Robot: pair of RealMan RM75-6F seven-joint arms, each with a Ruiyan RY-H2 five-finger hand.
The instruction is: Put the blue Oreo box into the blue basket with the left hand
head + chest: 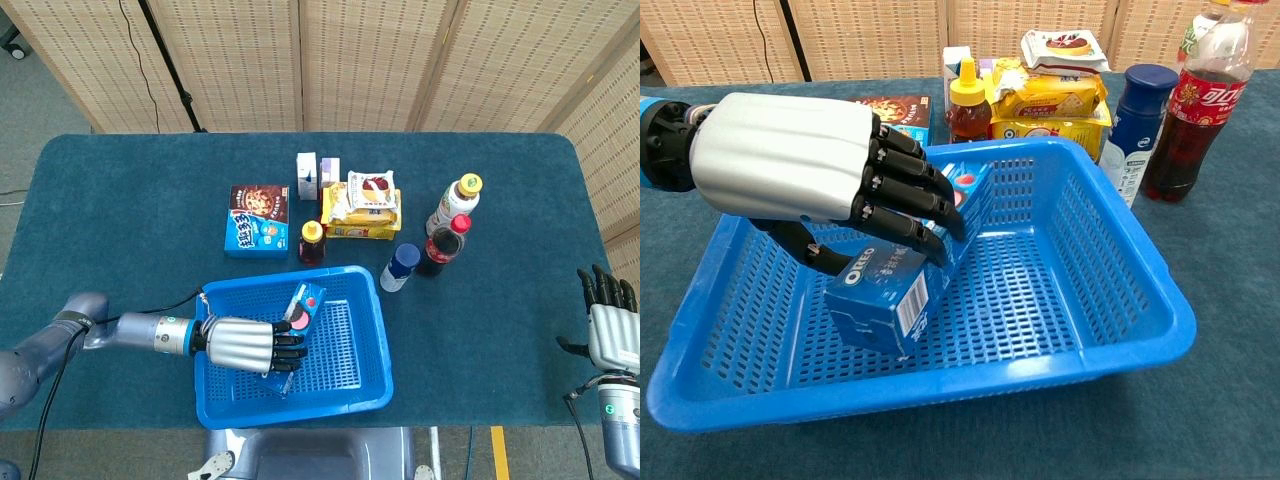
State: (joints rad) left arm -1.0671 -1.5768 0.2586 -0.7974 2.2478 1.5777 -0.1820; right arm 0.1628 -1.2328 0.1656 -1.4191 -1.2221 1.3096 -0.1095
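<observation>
Our left hand opens its fingers around the blue Oreo box, low inside the blue basket; release is under way.

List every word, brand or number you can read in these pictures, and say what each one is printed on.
"OREO": on the blue box that the left hand is releasing in the basket.
Barcode on that box's end: digits too small to read.
Red label on the cola bottle: white characters of "可口可乐" (Coca-Cola).
Yellow packet, snack boxes, blue-capped bottle: print too small to read.
</observation>
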